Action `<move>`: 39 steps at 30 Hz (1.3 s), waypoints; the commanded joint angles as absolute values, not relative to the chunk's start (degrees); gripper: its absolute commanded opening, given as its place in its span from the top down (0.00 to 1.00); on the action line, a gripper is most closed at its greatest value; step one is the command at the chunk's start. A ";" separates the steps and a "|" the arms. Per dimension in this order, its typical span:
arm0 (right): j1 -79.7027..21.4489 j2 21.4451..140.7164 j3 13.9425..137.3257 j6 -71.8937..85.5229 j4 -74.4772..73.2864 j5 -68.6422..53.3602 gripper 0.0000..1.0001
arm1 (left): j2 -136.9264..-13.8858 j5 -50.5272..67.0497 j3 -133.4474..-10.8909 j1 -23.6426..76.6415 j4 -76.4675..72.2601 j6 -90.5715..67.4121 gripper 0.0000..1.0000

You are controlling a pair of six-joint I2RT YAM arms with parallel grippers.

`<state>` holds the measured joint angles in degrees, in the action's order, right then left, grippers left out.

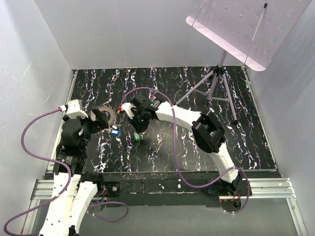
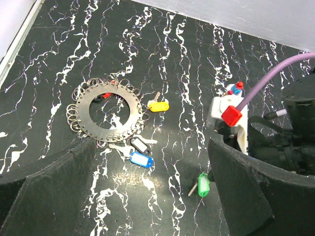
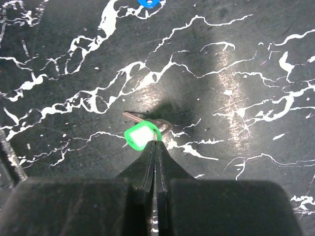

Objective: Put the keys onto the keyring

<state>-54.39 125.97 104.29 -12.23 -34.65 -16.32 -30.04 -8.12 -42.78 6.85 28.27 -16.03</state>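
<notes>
The keyring, a flat grey toothed disc with small wire rings round its rim, lies on the black marbled table; it also shows in the top view. A yellow key lies at its right edge. A blue key and a black-framed tag lie just below it. My right gripper is shut on the edge of the green key, whose metal blade hangs clear of the table. My left gripper stands open near the keyring, holding nothing.
A tripod carrying a tilted pink perforated board stands at the back right. White walls close in the table on three sides. The right arm's white wrist mount sits close to my left gripper's right finger.
</notes>
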 commanded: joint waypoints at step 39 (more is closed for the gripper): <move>-31.82 77.61 62.93 -40.52 -46.50 -55.72 0.99 | -37.79 26.45 -28.84 29.44 -1.74 -27.95 0.02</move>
